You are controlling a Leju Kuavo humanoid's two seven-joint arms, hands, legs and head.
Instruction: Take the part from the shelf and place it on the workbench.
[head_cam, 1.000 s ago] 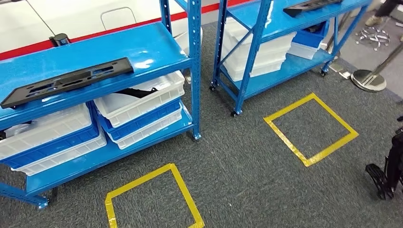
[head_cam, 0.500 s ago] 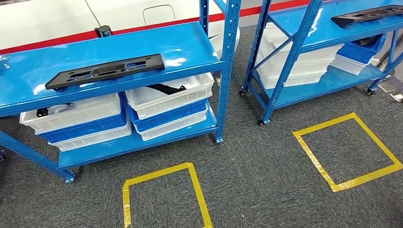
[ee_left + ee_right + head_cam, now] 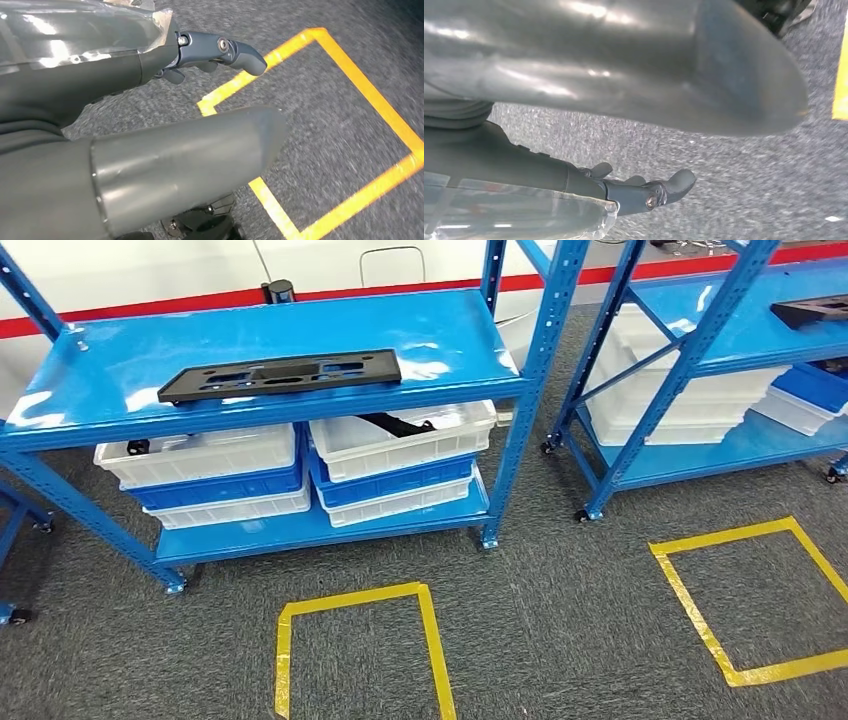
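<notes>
so the blue shelf [image 3: 300, 335] sits left of centre in the head view, and the part [image 3: 280, 375], a long flat black plate with cutouts, lies flat on its top deck, nothing on it. under that deck are two stacks of white and blue bins [image 3: 205, 480] side by side, the right stack [image 3: 400, 455] with some black piece lying in its top bin. a small black thing [image 3: 278, 290] stands at the back edge of the deck. on the grey carpet in front of the shelf there's a yellow tape square [image 3: 355, 650]. further right is a second blue shelf [image 3: 720, 335] with another black plate [image 3: 810, 310] on its deck and more white and blue bins below, and a second tape square [image 3: 760, 600] in front of it. nothing stands between the camera and the part apart from open carpet.

left hand [image 3: 215, 52] hangs over the carpet near a tape corner, fingers [image 3: 240, 52] loosely apart and holding nothing. right hand [image 3: 644, 192] is the same deal, fingers [image 3: 676, 182] spread a bit, nothing in them, carpet below.

vs half a second ago the whole picture has slid: the shelf is more centred and squarer on, so that's the camera turning, the things themselves haven't budged.
</notes>
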